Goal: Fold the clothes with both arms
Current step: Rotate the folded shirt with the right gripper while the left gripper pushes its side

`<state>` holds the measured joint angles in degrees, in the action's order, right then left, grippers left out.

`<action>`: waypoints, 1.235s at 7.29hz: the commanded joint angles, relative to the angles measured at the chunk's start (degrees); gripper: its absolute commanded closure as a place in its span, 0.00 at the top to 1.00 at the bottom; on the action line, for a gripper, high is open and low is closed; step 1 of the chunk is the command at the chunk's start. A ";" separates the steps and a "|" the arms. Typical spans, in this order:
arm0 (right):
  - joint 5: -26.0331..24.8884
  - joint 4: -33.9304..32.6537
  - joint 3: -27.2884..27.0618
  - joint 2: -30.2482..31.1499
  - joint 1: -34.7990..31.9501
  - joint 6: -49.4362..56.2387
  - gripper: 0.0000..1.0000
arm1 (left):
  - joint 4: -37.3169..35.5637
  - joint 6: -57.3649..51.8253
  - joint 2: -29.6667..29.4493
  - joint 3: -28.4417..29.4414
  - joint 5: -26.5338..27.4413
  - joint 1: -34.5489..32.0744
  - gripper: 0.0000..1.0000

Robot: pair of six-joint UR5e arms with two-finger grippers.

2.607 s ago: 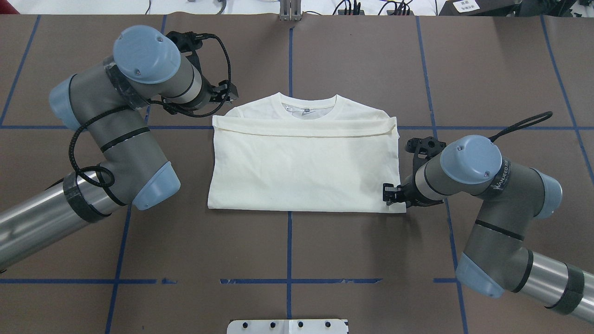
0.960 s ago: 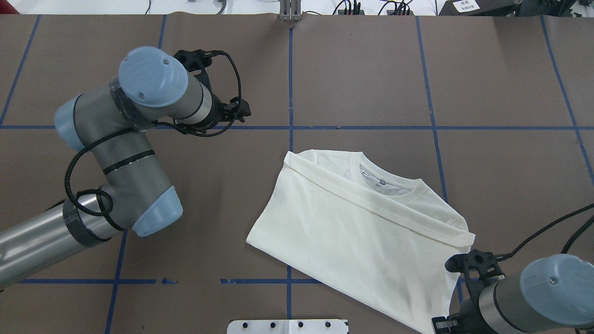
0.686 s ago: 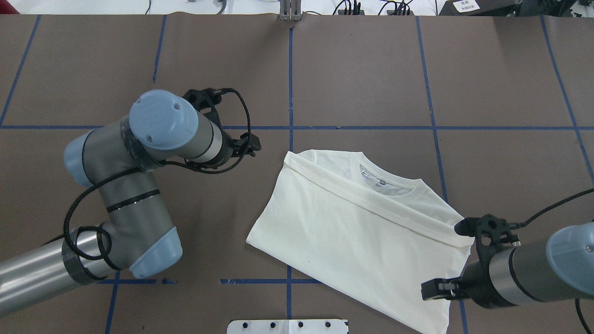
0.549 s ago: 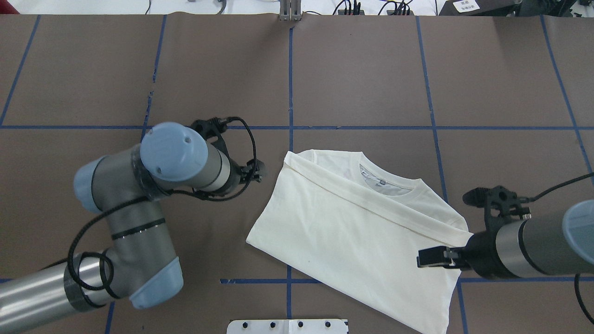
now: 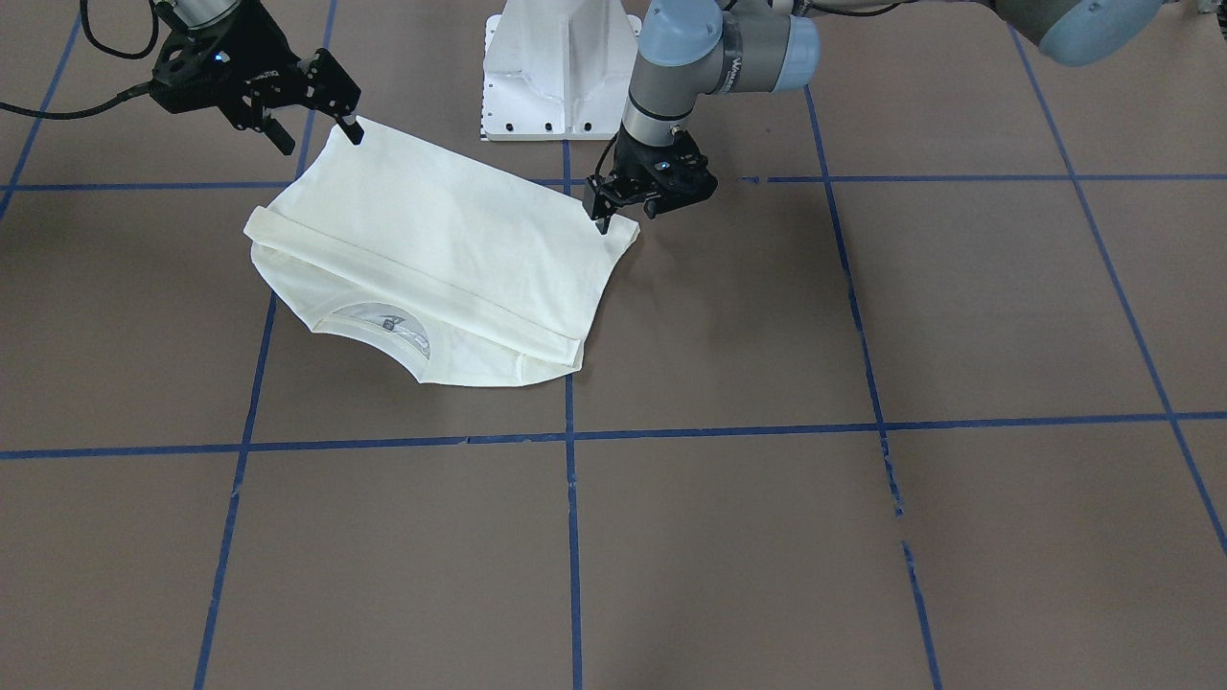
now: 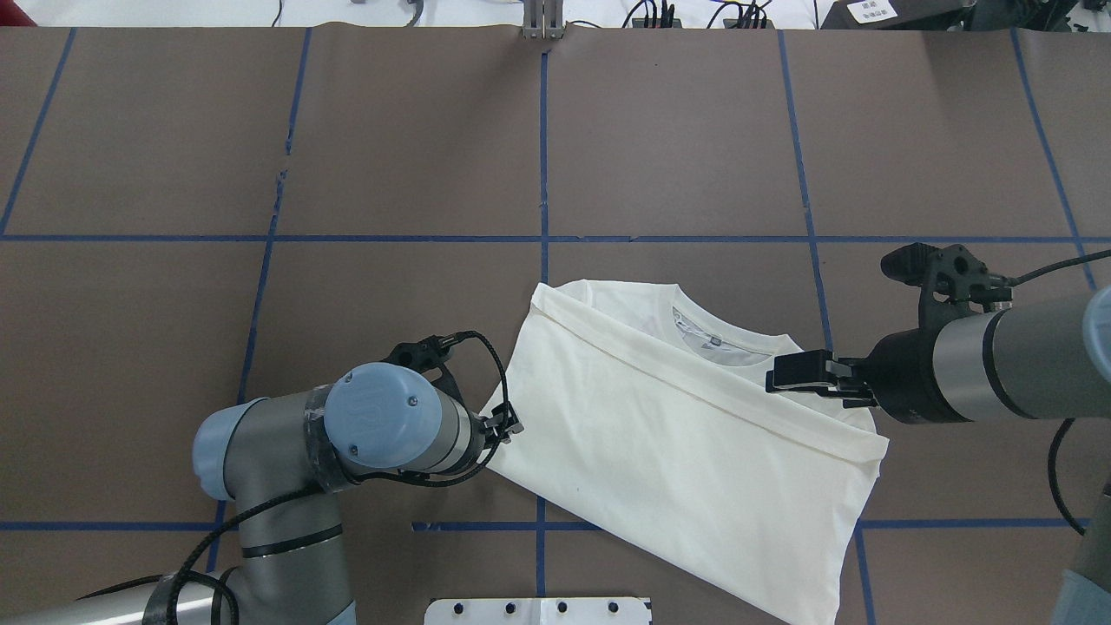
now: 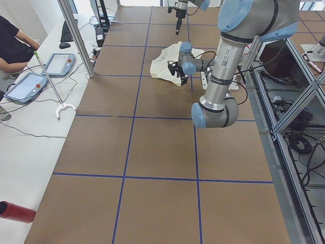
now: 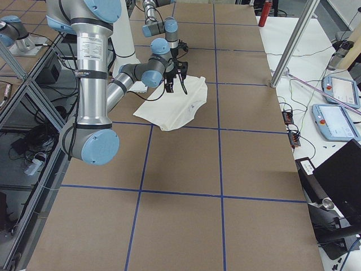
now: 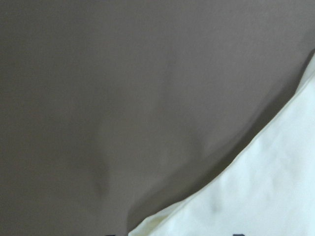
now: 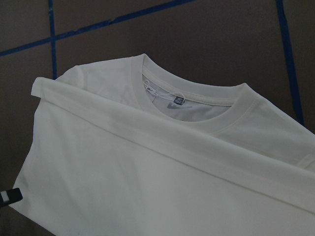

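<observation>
looking down from above, where's the t-shirt [image 6: 686, 434] sitting?

flat on the brown table [image 6: 694, 130], folded into a rough rectangle and turned askew to the blue tape lines [image 6: 542, 156]. it starts at the table's centre line and runs out into the robot's right half, on the side nearer the white pedestal base [image 5: 561, 57]. the ribbed collar [image 6: 725, 343] faces away from the robot, and a folded-up hem runs straight across just below it.

and the left gripper [image 6: 509, 426]?

down low at the shirt's corner that points to the robot's left. its wrist camera sits very close: brown table, a curved cream edge of cloth, and two dark tips far apart at the bottom of the view. so its fingers look spread, not clamped on the cloth.

right gripper [image 5: 321, 140]?

held up above the cloth, over the shoulder beside the collar. in the front view its two fingers [image 5: 356, 129] stand wide apart, gripping nothing. its wrist camera looks down on the collar, with a small grey label [image 10: 179, 101] inside the neck.

anyone around?

a person [image 7: 12, 48] in a dark top sits at the white bench across the table from the robot, by two control tablets [image 7: 58, 63].
</observation>
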<state>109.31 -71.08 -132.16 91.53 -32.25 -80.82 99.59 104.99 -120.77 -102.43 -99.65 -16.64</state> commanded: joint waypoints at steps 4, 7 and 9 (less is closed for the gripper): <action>0.46 0.32 0.68 -0.39 -0.71 0.22 1.00 | -0.01 0.30 0.01 1.26 1.91 0.11 0.44; 0.46 0.32 0.68 -0.39 -0.71 0.31 1.00 | -0.71 -0.05 0.01 1.18 2.70 -0.32 0.00; 0.37 0.32 0.85 -0.30 -0.71 0.31 1.00 | -3.78 -0.84 -0.42 0.30 2.62 -2.77 0.00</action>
<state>109.72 -70.75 -131.40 91.19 -32.96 -80.51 97.42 104.50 -120.91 -101.77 -97.02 -17.80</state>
